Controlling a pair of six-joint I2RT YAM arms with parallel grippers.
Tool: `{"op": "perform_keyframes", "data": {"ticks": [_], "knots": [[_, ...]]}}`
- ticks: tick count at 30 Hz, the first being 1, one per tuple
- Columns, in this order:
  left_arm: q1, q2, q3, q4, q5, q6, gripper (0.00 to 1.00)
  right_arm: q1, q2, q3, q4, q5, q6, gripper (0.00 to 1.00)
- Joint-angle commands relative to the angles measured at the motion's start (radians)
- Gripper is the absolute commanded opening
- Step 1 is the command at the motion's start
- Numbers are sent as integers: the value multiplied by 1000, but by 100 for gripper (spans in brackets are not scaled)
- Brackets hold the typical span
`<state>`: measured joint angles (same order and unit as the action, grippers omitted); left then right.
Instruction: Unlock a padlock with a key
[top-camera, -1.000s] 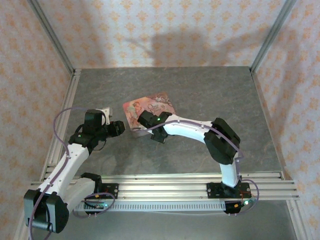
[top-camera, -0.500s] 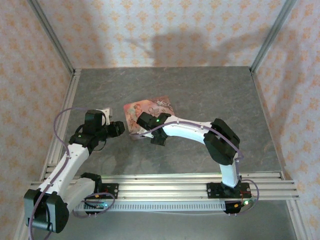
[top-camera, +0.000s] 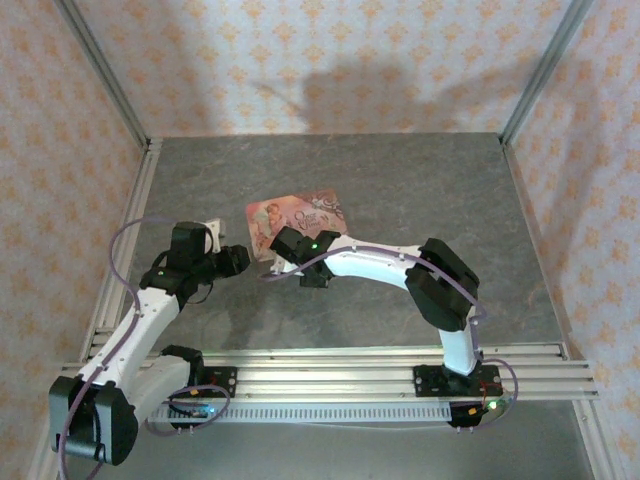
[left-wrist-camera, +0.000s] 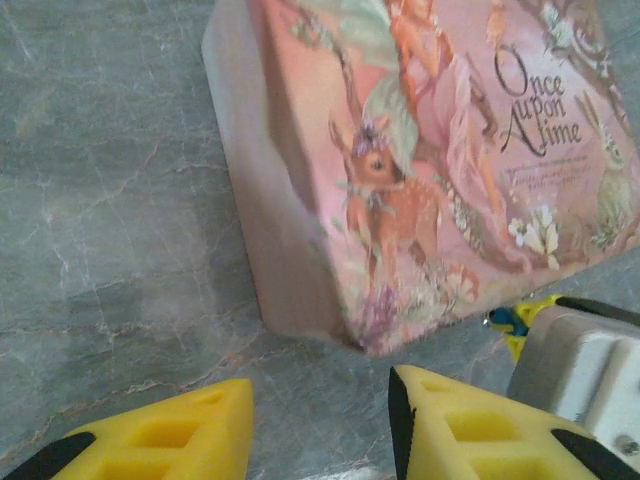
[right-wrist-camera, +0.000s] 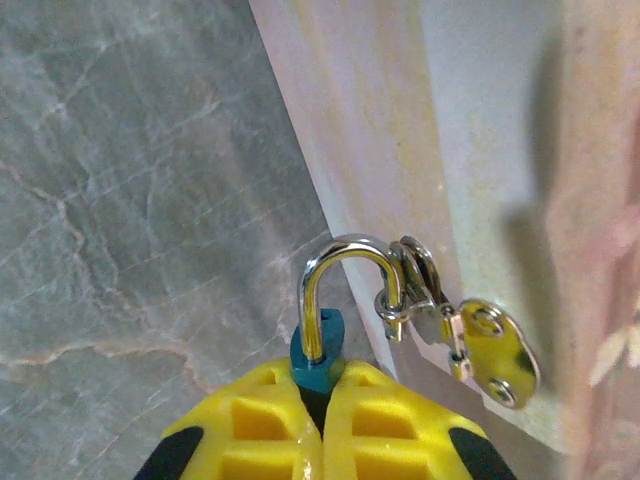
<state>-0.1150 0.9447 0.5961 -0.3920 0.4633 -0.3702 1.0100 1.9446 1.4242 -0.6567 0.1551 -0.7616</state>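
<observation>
The padlock (right-wrist-camera: 318, 362) is a tiny one with a dark blue body, and it hangs at the side wall of the pink tin box (left-wrist-camera: 420, 150), low and close to the table (right-wrist-camera: 120, 200). The right gripper (right-wrist-camera: 320, 392) is clenched on the blue body. Its two yellow fingers (right-wrist-camera: 250, 430) meet around the body, so that only the top part of it looks out between them. The silvery shackle (right-wrist-camera: 340, 250) rises from the body in an open arch, with one end free. It passes through a small metal loop of the brass-coloured hasp (right-wrist-camera: 492, 352), which is fixed on the wall of the box. Some thin metal pieces hang together at this loop, and I cannot tell exactly what each one is.

In the left wrist view the box lies flat on the grey marbled table, with its printed lid up. The lid shows a deer and the words "Once upon a time". A small piece of blue is visible at the near edge of the box, just beside the white body of the right arm.

The left gripper (left-wrist-camera: 320, 420) is released. Its yellow fingers stand apart with nothing between them. It is near the box but does not touch it. From above, the left gripper is by the near left corner of the box, and the right one is farther right along the near edge.
</observation>
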Motion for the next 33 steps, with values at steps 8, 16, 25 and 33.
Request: {"op": "perform_keyframes", "data": {"ticks": [8,16,25,33], "knots": [[9,5,-16,-27,-83,-33,41,24,-20,-33,136,84,-95,0],[15,-1,-25,-29,-100,-50,41,34,19,-33,254,197,-16,0],[17,6,-21,-28,-100,-45,41,50,-4,-73,286,96,-1,0],[18,0,-26,-28,-100,-48,41,49,7,-68,316,57,20,0]]}}
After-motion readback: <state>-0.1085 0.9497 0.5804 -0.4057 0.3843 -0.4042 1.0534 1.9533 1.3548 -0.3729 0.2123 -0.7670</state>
